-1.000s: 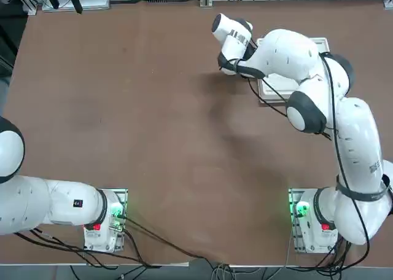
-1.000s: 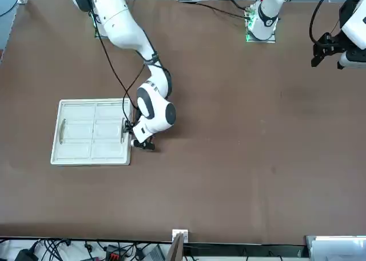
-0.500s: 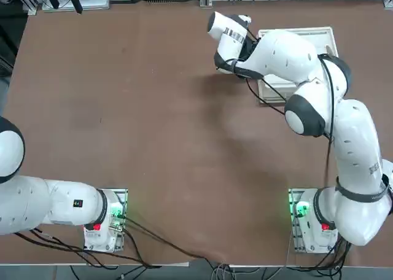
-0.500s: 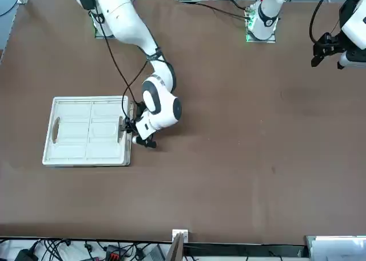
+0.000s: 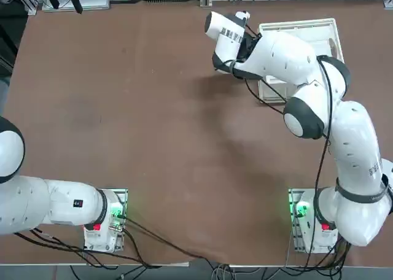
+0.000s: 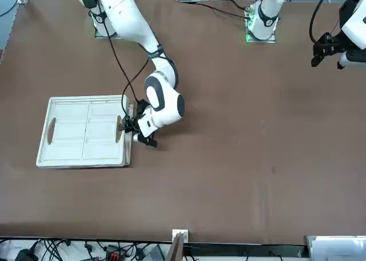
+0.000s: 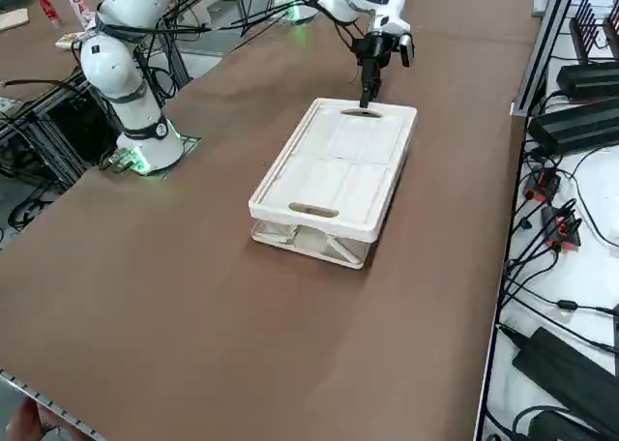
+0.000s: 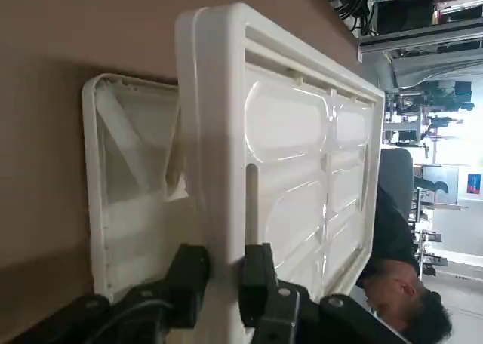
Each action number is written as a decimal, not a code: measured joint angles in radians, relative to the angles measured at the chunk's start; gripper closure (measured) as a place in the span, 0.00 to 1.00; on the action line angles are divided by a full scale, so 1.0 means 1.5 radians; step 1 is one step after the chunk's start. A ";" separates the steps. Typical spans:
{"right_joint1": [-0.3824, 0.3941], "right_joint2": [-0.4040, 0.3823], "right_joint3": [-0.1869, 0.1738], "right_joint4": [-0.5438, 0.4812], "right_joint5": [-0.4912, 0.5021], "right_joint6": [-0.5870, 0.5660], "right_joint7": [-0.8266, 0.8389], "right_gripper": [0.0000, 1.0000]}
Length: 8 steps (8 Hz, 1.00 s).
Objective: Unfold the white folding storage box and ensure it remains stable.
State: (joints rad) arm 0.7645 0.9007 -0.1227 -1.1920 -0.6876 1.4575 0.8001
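While my right tool (image 8: 219, 276) pinches the ribbed rim at one short end, the off-white rectangular plastic folding storage box (image 7: 334, 175) stands part-raised on the brown table (image 5: 153, 126), at the far right from the robot's side. I see its top frame (image 8: 302, 163) lifted clear of the base (image 8: 128, 201), with folded wall panels slanting between them. An oval handle cutout shows at each short end.

White folding storage box (image 6: 80, 132) lying on the brown table (image 6: 240, 152) at the picture's left, handle slots in its short ends, right gripper (image 6: 127, 125) at its nearer short edge, cables trailing along the arm
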 joint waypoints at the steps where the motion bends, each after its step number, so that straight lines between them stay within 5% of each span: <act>1: 0.000 -0.001 -0.001 0.010 -0.005 -0.009 0.000 0.74; 8: 0.010 -0.001 -0.001 0.033 -0.046 -0.062 -0.022 0.74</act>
State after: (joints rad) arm 0.7797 0.8986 -0.1240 -1.1432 -0.7561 1.3645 0.7675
